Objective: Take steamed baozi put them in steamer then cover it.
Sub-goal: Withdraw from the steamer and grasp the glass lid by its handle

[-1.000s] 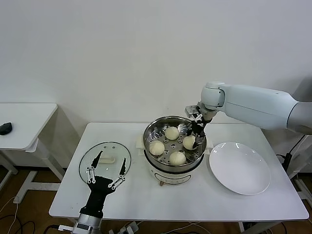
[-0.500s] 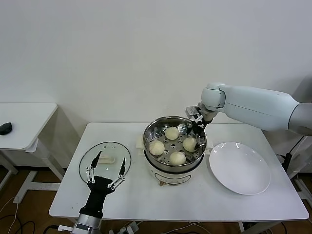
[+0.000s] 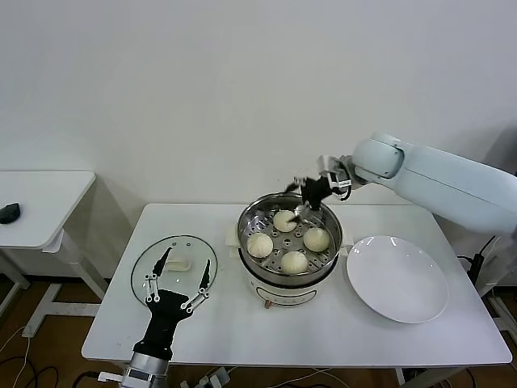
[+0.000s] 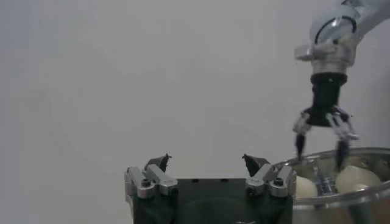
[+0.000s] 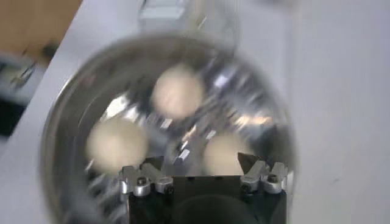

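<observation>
All four steamed baozi (image 3: 292,240) sit on the perforated tray inside the steamer (image 3: 289,242), the shiny steel pot that stands on its white base near the middle of the white table (image 3: 307,323). One bun lies toward the wall side of the tray, one toward the cover's side, one toward the plate's side, and one nearest the robot; they rest apart from each other.

The right gripper (image 3: 311,192) hangs above the far rim of the steamer, its fingers spread apart and holding nothing. In the right wrist view this gripper (image 5: 201,163) looks straight down into the steamer (image 5: 79,122), with three of the buns (image 5: 178,91) visible below its parted fingertips. The left wrist view shows the same gripper (image 4: 322,141) farther off, jaws splayed just over the pot's rim.

The cover (image 3: 174,267), a clear glass lid with a white handle, lies flat on the table beside the steamer, on the robot's left of it. The left gripper (image 3: 178,273) hovers over the cover with its fingers wide apart, gripping nothing.

A flat white plate (image 3: 397,277) rests bare on the table on the other side of the steamer.
</observation>
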{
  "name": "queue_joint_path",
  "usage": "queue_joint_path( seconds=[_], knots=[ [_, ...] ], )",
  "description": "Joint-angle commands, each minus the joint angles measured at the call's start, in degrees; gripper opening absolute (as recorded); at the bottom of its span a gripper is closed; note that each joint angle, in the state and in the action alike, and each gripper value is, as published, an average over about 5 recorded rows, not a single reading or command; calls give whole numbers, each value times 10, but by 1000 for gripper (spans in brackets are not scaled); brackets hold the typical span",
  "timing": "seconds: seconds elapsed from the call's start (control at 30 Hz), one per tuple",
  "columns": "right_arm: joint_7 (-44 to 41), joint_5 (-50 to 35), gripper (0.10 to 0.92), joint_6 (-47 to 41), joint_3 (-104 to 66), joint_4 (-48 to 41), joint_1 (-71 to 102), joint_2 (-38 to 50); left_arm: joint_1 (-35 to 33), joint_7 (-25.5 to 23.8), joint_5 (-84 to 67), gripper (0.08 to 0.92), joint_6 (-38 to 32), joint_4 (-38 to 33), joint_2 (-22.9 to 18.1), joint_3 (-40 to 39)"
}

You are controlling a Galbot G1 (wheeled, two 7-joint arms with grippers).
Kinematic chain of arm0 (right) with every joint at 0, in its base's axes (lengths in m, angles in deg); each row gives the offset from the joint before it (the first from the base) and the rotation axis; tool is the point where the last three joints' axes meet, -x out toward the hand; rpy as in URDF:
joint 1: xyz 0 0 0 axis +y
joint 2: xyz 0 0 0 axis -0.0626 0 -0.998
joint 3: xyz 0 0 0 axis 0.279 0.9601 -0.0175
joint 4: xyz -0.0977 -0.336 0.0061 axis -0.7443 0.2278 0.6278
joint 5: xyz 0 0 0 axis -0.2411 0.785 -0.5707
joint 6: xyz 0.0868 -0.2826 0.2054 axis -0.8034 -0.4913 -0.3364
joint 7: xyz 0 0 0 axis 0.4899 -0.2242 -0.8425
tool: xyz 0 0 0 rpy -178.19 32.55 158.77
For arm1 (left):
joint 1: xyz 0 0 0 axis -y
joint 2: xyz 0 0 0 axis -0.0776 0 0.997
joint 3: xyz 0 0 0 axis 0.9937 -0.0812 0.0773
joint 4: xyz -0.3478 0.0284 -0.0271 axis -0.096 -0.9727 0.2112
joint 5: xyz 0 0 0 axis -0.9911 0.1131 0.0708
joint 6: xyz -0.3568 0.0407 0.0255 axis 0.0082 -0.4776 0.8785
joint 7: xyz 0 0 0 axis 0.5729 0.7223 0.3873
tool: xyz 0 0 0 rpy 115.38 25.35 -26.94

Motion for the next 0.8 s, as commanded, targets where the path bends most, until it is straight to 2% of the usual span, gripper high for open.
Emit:
queue_joint_path(
  seconds=[0.03,0.17,0.3,0.53,0.7,0.8],
  knots=[
    [538,8,823,138,-331,90,280,75,14,7,37,823,4,4,2,-3],
    [652,78,823,187,-488,89,438,51,30,22,68,823,8,12,5,-5],
    [690,124,823,220,-612,82,576,22,50,45,113,823,8,31,7,-7],
    [670,170,823,244,-832,94,804,-71,86,84,268,823,2,93,14,6],
    [636,180,823,258,-936,116,928,-125,100,112,370,823,29,137,38,11],
    [618,175,823,271,-974,125,980,-147,105,110,412,823,44,163,54,15]
  ],
)
